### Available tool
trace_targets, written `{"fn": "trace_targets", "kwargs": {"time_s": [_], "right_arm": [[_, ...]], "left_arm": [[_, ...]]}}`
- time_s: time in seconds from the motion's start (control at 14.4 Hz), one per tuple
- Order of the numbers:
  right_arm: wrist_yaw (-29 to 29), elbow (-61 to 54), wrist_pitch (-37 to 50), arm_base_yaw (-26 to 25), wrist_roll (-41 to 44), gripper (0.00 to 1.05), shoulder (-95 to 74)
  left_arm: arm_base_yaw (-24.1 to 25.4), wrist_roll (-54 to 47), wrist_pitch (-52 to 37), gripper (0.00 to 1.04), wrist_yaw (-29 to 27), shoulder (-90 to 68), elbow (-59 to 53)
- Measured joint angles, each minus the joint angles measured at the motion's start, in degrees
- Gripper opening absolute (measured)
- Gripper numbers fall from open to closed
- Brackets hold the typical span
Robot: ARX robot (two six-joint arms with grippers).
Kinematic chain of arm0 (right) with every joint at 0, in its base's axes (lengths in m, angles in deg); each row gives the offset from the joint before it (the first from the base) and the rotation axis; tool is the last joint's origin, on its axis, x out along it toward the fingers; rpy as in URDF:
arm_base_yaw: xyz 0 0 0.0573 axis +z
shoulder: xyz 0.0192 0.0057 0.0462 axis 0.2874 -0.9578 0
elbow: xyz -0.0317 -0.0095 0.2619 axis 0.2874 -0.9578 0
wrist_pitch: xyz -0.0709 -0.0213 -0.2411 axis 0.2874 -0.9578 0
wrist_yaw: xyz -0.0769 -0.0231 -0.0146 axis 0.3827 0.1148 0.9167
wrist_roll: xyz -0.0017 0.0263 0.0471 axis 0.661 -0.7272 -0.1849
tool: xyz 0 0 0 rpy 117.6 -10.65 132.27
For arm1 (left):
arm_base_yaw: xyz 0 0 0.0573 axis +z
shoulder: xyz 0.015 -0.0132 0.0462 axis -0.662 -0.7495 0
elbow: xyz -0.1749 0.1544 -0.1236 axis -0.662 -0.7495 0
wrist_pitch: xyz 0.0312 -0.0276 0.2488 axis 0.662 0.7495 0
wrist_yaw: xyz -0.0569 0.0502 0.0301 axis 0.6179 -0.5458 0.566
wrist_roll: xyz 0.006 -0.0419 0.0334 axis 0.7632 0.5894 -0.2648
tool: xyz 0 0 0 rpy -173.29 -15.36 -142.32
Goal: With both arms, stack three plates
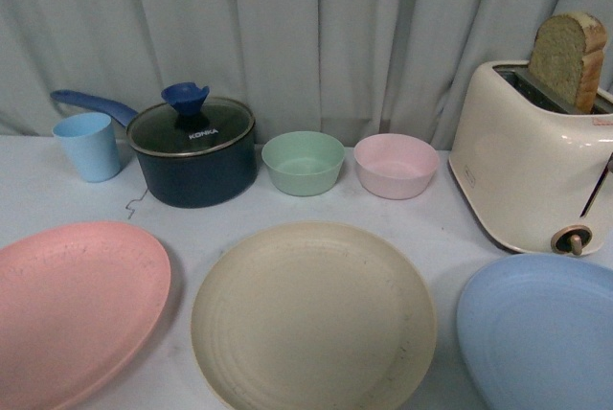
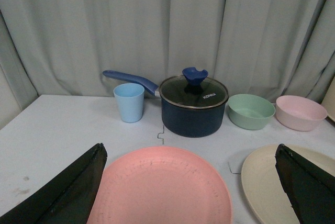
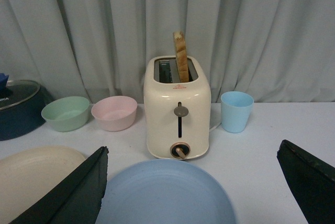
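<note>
The left gripper [image 2: 189, 149] is shown with its fingers [image 2: 63, 192] spread wide and nothing held, the pink plate [image 2: 162, 187] lying beyond them; the right gripper [image 3: 193, 148] is likewise parted and empty, the light blue plate [image 3: 165, 192] lying before it. The three plates are set flat and unstacked along the white table [image 1: 38, 190], each apart from the next; the beige plate [image 1: 311, 314] is placed in the middle. Behind them are ranged a blue cup [image 1: 88, 145], a lidded dark pot [image 1: 194, 153], a green bowl [image 1: 303, 162], a pink bowl [image 1: 396, 165] and a cream toaster [image 1: 527, 161] with a slice of bread [image 1: 567, 57] standing in its slot.
</note>
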Motion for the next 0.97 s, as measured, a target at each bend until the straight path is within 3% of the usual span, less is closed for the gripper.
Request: {"fn": "trace_targets", "kwargs": {"time_s": [0.97], "right_arm": [[0.00,0.00,0.00,0.00,-0.02,0.98,0.00]], "left_arm": [[0.00,0.00,0.00,0.98,0.00,0.00,0.00]]}}
